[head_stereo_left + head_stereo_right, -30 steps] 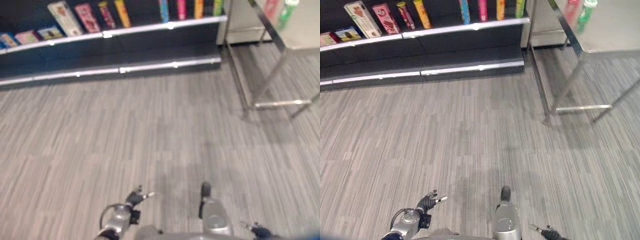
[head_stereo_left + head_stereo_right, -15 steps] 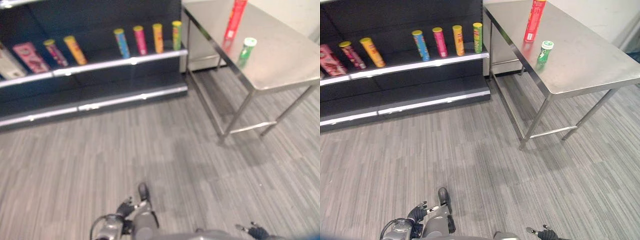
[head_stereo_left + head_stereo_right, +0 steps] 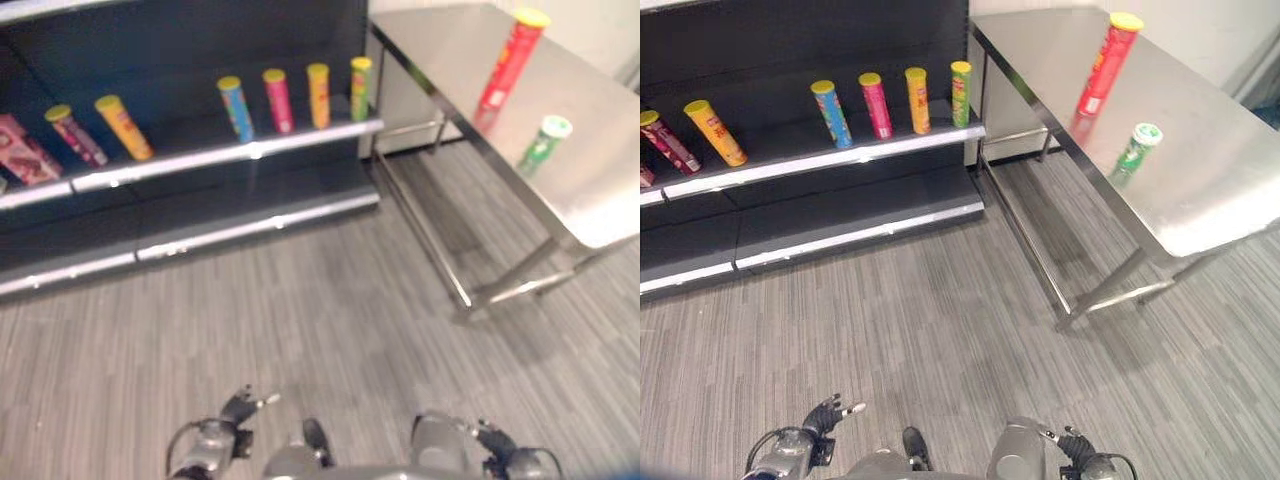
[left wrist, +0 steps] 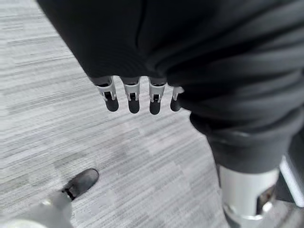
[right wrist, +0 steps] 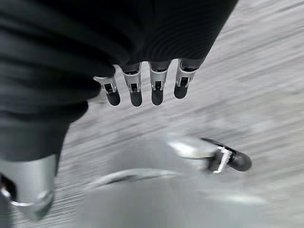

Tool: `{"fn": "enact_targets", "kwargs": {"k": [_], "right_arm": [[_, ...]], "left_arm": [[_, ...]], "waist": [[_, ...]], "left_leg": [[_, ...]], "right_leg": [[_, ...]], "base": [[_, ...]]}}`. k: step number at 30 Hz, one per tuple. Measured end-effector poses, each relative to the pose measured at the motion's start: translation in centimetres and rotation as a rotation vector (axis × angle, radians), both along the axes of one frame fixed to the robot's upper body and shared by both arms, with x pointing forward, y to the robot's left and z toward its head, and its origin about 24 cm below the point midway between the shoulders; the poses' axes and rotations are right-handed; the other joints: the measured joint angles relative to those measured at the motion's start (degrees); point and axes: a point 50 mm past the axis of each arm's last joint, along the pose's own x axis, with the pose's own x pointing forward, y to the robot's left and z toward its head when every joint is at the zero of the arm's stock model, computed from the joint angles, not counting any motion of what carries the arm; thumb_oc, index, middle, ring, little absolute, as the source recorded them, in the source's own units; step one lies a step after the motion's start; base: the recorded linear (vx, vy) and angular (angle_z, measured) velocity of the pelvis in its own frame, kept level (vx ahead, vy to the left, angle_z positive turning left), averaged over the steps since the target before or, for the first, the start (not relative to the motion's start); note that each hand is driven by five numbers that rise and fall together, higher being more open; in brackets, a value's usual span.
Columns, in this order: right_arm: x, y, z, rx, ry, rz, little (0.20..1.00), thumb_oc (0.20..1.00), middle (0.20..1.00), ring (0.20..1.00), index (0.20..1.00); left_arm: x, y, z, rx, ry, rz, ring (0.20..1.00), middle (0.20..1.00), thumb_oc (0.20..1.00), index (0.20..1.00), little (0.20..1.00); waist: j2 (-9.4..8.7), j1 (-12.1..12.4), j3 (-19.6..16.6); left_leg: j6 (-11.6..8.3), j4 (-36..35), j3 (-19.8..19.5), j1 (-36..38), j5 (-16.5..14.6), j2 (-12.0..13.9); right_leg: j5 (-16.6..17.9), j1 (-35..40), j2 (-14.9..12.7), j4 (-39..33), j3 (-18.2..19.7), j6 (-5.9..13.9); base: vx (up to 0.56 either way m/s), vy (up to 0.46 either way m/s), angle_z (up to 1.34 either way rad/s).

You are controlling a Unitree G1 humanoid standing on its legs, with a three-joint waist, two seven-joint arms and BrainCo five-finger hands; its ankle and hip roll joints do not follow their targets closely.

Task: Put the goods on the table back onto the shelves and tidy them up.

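Tall red yellow-capped tube (image 3: 1102, 62) and short green white-capped tube (image 3: 1134, 147) stand upright on steel surface (image 3: 1230, 170). My left hand (image 4: 137, 97) and right hand (image 5: 145, 90) hang empty, fingers relaxed.

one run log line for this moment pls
hands: left hand open, right hand open, both empty | steel table: tall red can, short green can | dark shelf: cans upright

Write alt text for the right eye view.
A steel table holds a tall red can and a short green can, both upright. Left of it, a dark shelf carries a row of cans. Both robot hands, left hand and right hand, hang empty above grey floor.
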Motion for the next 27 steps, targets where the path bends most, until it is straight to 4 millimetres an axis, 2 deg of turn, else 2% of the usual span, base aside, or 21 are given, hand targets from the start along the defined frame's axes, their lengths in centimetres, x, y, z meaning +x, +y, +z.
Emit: {"fn": "enact_targets", "kwargs": {"k": [1,2,3,4,5,6,7,8,9,10,12,13,16,20,21,22,23,24,25,26,27], "right_arm": [[0.0,0.1,0.0,0.001,0.003,0.01,1.0,1.0,1.0,1.0,1.0],[-0.1,0.1,-0.1,0.0,0.01,0.005,1.0,1.0,1.0,1.0,1.0],[0.0,0.1,-0.1,0.0,0.011,0.003,1.0,1.0,1.0,1.0,1.0],[-0.1,0.1,-0.1,0.001,0.011,0.005,1.0,1.0,1.0,1.0,1.0],[-0.5,0.1,-0.2,0.002,0.027,0.002,1.0,1.0,1.0,1.0,1.0],[-1.1,0.0,-0.3,0.002,0.042,-0.006,1.0,1.0,1.0,1.0,1.0],[-1.4,-0.1,-0.4,0.0,0.049,-0.008,1.0,1.0,1.0,1.0,1.0],[-2.2,0.2,-0.6,0.006,0.07,-0.012,1.0,1.0,1.0,1.0,1.0],[-2.9,-0.5,-0.7,-0.01,0.095,-0.017,1.0,1.0,1.0,1.0,1.0],[-3.1,-1.4,-0.5,-0.033,0.1,-0.023,1.0,1.0,1.0,1.0,1.0],[-2.5,-3.1,0.3,-0.076,0.082,-0.032,1.0,1.0,1.0,1.0,1.0],[-2.3,-3.9,0.7,-0.093,0.068,-0.048,1.0,1.0,1.0,1.0,1.0],[-2.8,-4.4,0.6,-0.105,0.092,-0.059,1.0,1.0,1.0,1.0,1.0],[-3.4,-4.7,0.5,-0.102,0.104,-0.105,1.0,1.0,1.0,1.0,1.0],[-3.0,-4.9,0.6,-0.105,0.101,-0.114,1.0,1.0,1.0,1.0,1.0],[-3.2,-4.6,0.4,-0.097,0.114,-0.117,1.0,1.0,1.0,1.0,1.0],[-4.0,-4.1,0.0,-0.083,0.136,-0.116,1.0,1.0,1.0,1.0,1.0],[-4.2,-4.1,0.0,-0.085,0.144,-0.12,1.0,1.0,1.0,1.0,1.0],[-4.1,-4.1,0.0,-0.086,0.136,-0.117,1.0,1.0,1.0,1.0,1.0],[-4.1,-4.3,0.0,-0.09,0.137,-0.117,1.0,1.0,1.0,1.0,1.0],[-4.1,-4.2,0.0,-0.089,0.141,-0.116,1.0,1.0,1.0,1.0,1.0]], "left_arm": [[0.2,0.1,0.1,0.003,-0.004,-0.002,1.0,1.0,1.0,1.0,1.0],[0.3,-0.2,0.0,-0.003,-0.001,0.0,1.0,1.0,1.0,1.0,1.0],[0.2,-0.2,-0.1,-0.007,0.002,0.013,1.0,1.0,1.0,1.0,1.0],[-0.2,0.0,-0.2,-0.005,0.014,0.034,1.0,1.0,1.0,1.0,1.0],[-0.3,0.0,-0.2,-0.008,0.013,0.037,1.0,1.0,1.0,1.0,1.0],[-0.3,0.0,-0.2,-0.007,0.008,0.038,1.0,1.0,1.0,1.0,1.0],[-0.3,0.2,-0.2,-0.004,0.006,0.039,1.0,1.0,1.0,1.0,1.0],[-0.3,0.6,0.0,0.007,0.004,0.038,1.0,1.0,1.0,1.0,1.0],[-0.7,0.0,-0.3,-0.009,0.013,0.042,1.0,1.0,1.0,1.0,1.0],[-0.9,-1.1,-0.6,-0.04,0.019,0.04,1.0,1.0,1.0,1.0,1.0],[-0.8,-3.0,-1.0,-0.09,0.013,0.034,1.0,1.0,1.0,1.0,1.0],[-0.5,-3.4,-0.9,-0.104,0.001,0.028,1.0,1.0,1.0,1.0,1.0],[0.3,-3.4,-0.7,-0.1,-0.016,0.017,1.0,1.0,1.0,1.0,1.0],[0.3,-3.8,-0.8,-0.092,0.0,-0.022,1.0,1.0,1.0,1.0,1.0],[0.1,-3.9,-0.9,-0.095,0.005,-0.024,1.0,1.0,1.0,1.0,1.0],[0.3,-3.6,-0.8,-0.086,-0.001,-0.027,1.0,1.0,1.0,1.0,1.0],[0.3,-2.8,-0.6,-0.071,-0.003,-0.021,1.0,1.0,1.0,1.0,1.0],[-0.2,-2.7,-0.8,-0.071,0.009,-0.009,1.0,1.0,1.0,1.0,1.0],[-0.5,-2.8,-0.9,-0.076,0.021,-0.008,1.0,1.0,1.0,1.0,1.0],[-0.2,-3.1,-0.9,-0.082,0.014,-0.011,1.0,1.0,1.0,1.0,1.0],[0.3,-2.8,-0.6,-0.076,-0.005,-0.018,1.0,1.0,1.0,1.0,1.0]], "waist": [[-0.07,-0.2,0.2],[0.28,-0.3,0.2],[0.13,-0.8,0.2],[0.01,-1.2,0.1],[0.03,-1.9,0.1],[-0.38,-2.8,-0.5],[-0.77,-3.2,-0.9],[-2.45,-3.0,-1.5],[-1.58,-2.5,-1.8],[0.3,-2.7,-2.4],[1.96,-2.7,-2.5],[2.33,-3.0,-2.5],[2.67,-3.3,-2.5],[2.9,-3.1,-1.8],[4.21,-2.8,-0.6],[4.07,-2.7,0.0],[2.27,-2.8,0.2],[1.74,-2.6,0.5],[1.67,-2.6,0.6],[2.39,-2.4,0.4],[0.53,-2.6,0.8]], "left_leg": [[-0.92,0.4,-0.2,0.9,0.8,0.1],[-1.38,0.4,-0.7,1.8,0.0,0.7],[-1.73,0.4,-0.7,2.7,-0.2,0.9],[-1.83,0.4,-0.4,3.5,-0.2,0.9],[-1.84,0.4,-0.3,4.8,-0.2,1.4],[-2.66,0.3,-0.2,6.2,-0.7,2.1],[-5.17,0.3,-0.4,6.8,-2.0,2.4],[-8.8,0.4,-0.9,8.1,-2.5,2.1],[-11.73,0.4,-1.2,10.2,-3.4,4.4],[-11.8,0.4,-1.3,10.4,-3.4,6.6],[-12.55,1.7,-1.4,9.0,-3.0,6.2],[-12.43,2.3,-1.1,8.2,-2.4,6.2],[-12.8,5.4,-5.1,6.6,-2.1,8.5],[-12.45,13.4,-8.2,1.8,-1.7,10.3],[-12.57,17.1,-9.7,-0.3,-1.7,12.3],[-13.41,23.2,-11.2,-2.9,-1.4,13.4],[-16.8,27.2,-13.2,-4.2,0.6,13.6],[-19.09,30.9,-16.2,-5.9,3.9,14.4],[-19.57,33.9,-20.2,-9.1,12.5,14.3],[-20.46,34.1,-20.8,-10.0,15.7,14.9],[-20.58,35.7,-21.4,-10.6,15.4,13.3]], "right_leg": [[0.4,1.0,0.0,-9.6,-1.9,-0.85],[1.4,2.3,1.4,-21.7,-3.3,-0.98],[3.9,3.1,2.5,-30.5,-3.5,-0.14],[6.8,3.4,2.9,-36.3,-3.4,-0.5],[9.5,2.1,3.1,-38.2,-3.4,-1.03],[11.4,1.6,3.5,-39.4,-3.5,-0.14],[11.1,1.5,4.1,-38.9,-3.5,-0.16],[9.6,1.6,4.0,-37.7,-3.2,-1.71],[17.9,1.8,5.5,-35.7,-1.1,-4.7],[18.0,1.8,7.5,-34.5,-1.3,-4.92],[17.6,2.8,9.1,-34.7,-1.2,-7.35],[17.6,4.2,10.0,-35.9,-2.4,-7.25],[17.2,6.6,10.9,-38.0,-5.3,-6.8],[16.6,7.3,11.5,-39.0,-5.3,-6.63],[13.8,6.0,12.4,-34.2,-4.3,-7.31],[6.4,1.4,11.9,-20.8,-2.7,-8.3],[1.6,0.5,11.4,-17.1,-1.8,-10.33],[0.7,2.1,12.3,-18.3,-2.0,-10.57],[1.6,6.6,14.6,-27.1,-1.6,-8.6],[1.1,7.8,15.5,-28.1,-1.0,-7.8],[2.4,7.9,14.5,-28.9,-0.6,-8.54]], "base": [[0.34,-0.107,0.18],[0.26,-0.093,0.13],[0.15,-0.058,0.06],[0.23,-0.086,0.19],[0.19,-0.09,0.42],[0.19,-0.094,0.55],[0.19,-0.105,0.57],[0.3,-0.142,0.37],[0.23,-0.109,0.19],[0.22,-0.126,0.11],[0.21,-0.218,0.1],[0.27,-0.377,0.18],[0.16,-0.275,0.37],[0.12,-0.314,0.22],[0.1,-0.28,0.19],[0.1,-0.264,0.33],[0.09,-0.22,0.27],[0.08,-0.176,0.06],[0.1,-0.135,-0.17],[0.12,-0.088,-0.21],[0.09,-0.032,-0.01]]}}
